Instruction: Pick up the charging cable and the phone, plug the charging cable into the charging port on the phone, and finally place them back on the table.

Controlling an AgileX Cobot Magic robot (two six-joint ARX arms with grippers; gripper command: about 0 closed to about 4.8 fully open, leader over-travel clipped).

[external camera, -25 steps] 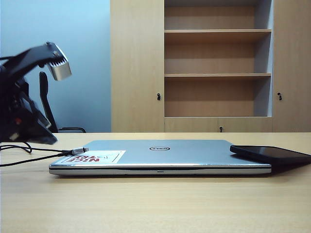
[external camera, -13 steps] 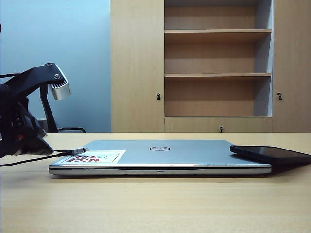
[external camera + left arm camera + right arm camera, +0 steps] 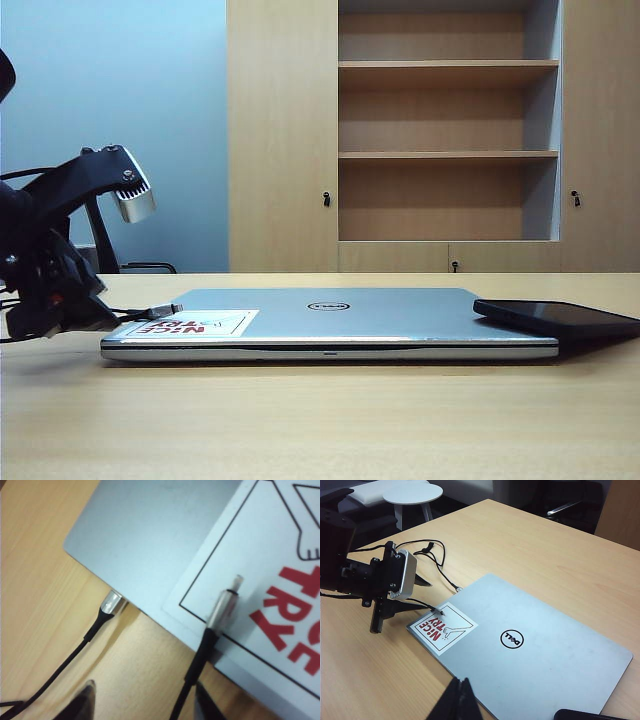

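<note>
The silver laptop (image 3: pixel 330 322) lies closed on the tabletop (image 3: pixel 320 420) and serves as the landmark. The charging cable (image 3: pixel 200 660) runs up onto the laptop's corner that carries the red-lettered sticker (image 3: pixel 445 628); its silver plug (image 3: pixel 223 607) rests on the sticker's white edge. A second cord end with a silver tip (image 3: pixel 111 602) lies on the tabletop, touching the laptop's side just beside that same corner.

The left tool (image 3: pixel 75 305) hangs low beside the stickered corner, its two fingers spread wide. In the left wrist view the dark fingertips (image 3: pixel 82 705) stand either side of the cable's cord, apart from it, with the plug ahead of them on the sticker.

The phone (image 3: pixel 556 318) lies at the laptop's opposite end, overlapping that edge, well apart from the left tool.

The right tool (image 3: pixel 459 700) is above the laptop's near edge, its fingers pressed together on nothing.
</note>
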